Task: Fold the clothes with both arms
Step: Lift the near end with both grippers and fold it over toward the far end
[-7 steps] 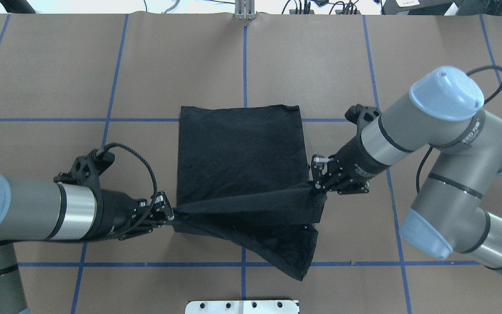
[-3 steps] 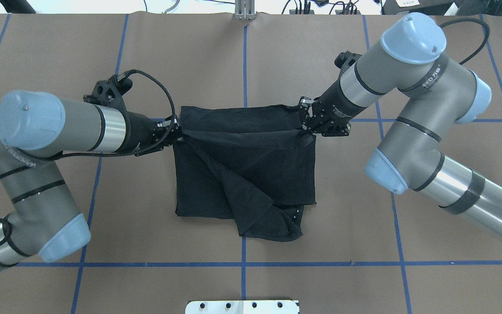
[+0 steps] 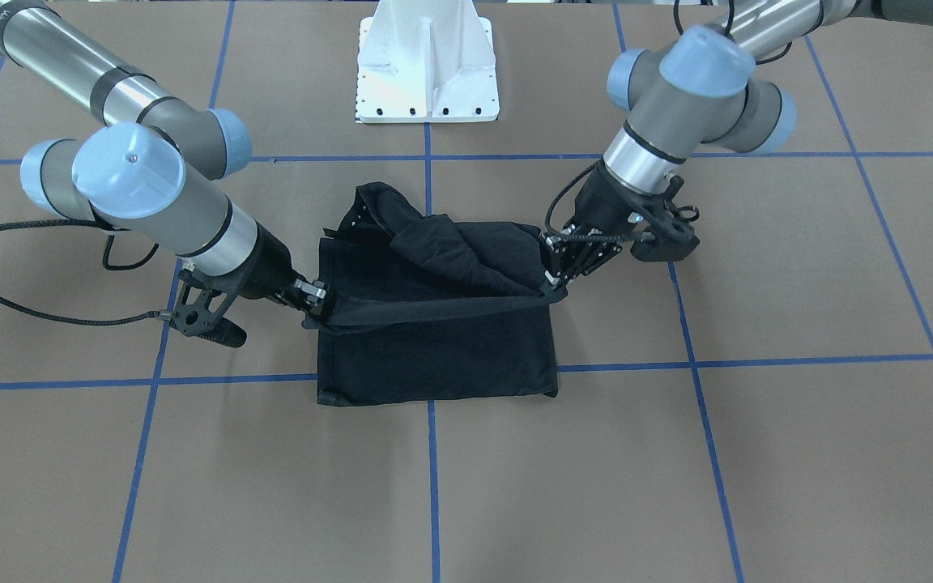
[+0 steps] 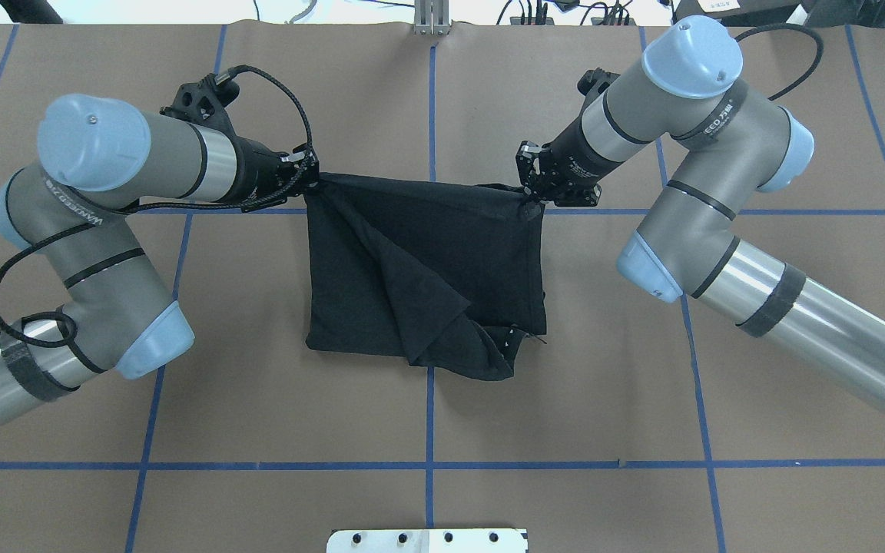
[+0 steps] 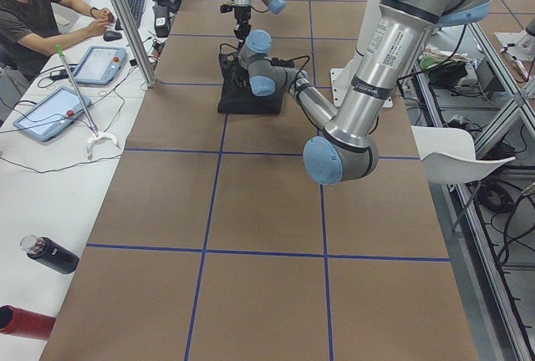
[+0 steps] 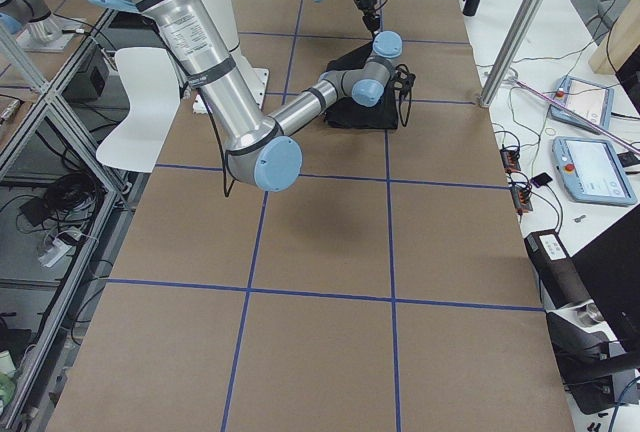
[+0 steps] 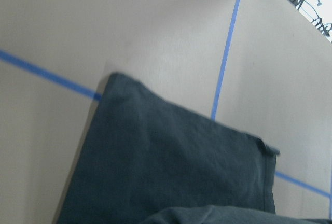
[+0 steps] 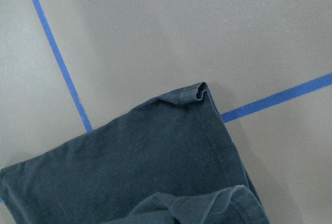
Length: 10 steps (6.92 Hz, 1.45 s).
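Note:
The black T-shirt [image 4: 427, 261] lies folded in the middle of the table, plain black side up. My left gripper [image 4: 312, 181] is shut on the upper layer's left corner at the shirt's far edge. My right gripper [image 4: 531, 197] is shut on the right corner. The held edge is stretched taut between them, well above the table. A loose flap bunches at the near right. In the front-facing view the shirt [image 3: 434, 348] shows with the left gripper [image 3: 554, 283] and the right gripper [image 3: 317, 304]. Both wrist views show the lower layer, left [image 7: 171, 172] and right [image 8: 155, 172].
The brown table cover carries blue tape lines [image 4: 431, 100]. The white pedestal base [image 3: 426, 73] stands at the robot's side of the table. An operator [image 5: 33, 10] sits at a side bench with tablets [image 5: 50, 110] and bottles [image 5: 50, 254].
Both grippers have carried the shirt's near edge up and across to the far edge, folding the upper layer over. Both arms have reached forward.

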Tool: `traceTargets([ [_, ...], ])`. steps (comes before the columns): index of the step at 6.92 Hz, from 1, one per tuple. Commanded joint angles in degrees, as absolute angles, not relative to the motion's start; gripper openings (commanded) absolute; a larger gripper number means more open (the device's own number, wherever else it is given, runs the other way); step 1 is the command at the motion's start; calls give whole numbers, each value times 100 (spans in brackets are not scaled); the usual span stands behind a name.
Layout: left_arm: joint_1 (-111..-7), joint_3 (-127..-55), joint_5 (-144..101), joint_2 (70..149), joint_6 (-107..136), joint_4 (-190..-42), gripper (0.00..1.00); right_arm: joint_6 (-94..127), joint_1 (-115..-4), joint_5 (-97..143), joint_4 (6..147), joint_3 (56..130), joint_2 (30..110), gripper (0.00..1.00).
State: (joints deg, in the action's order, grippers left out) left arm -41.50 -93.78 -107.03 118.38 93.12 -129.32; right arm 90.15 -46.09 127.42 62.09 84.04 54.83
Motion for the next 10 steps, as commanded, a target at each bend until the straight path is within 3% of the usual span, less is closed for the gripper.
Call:
traceTargets([
  [1,-4175,-8607,-10688,11909,9308,-13700,0,9018,-4614,12630,6152,8148,5361,0],
  [8,-4280,-8316,-10258,12189,9334,-13720,0,9018,-4562,12586,6144,7682,5142,2],
  [9,-4272,-8080,-10196,12408,9491,-13711,39,9018,-4562,12569,6109,7682,5115,84],
  [10,-4289,-7825,-10169,12645,9779,-13702,99,9070,-4579,12560,6117,7682,5011,99],
])
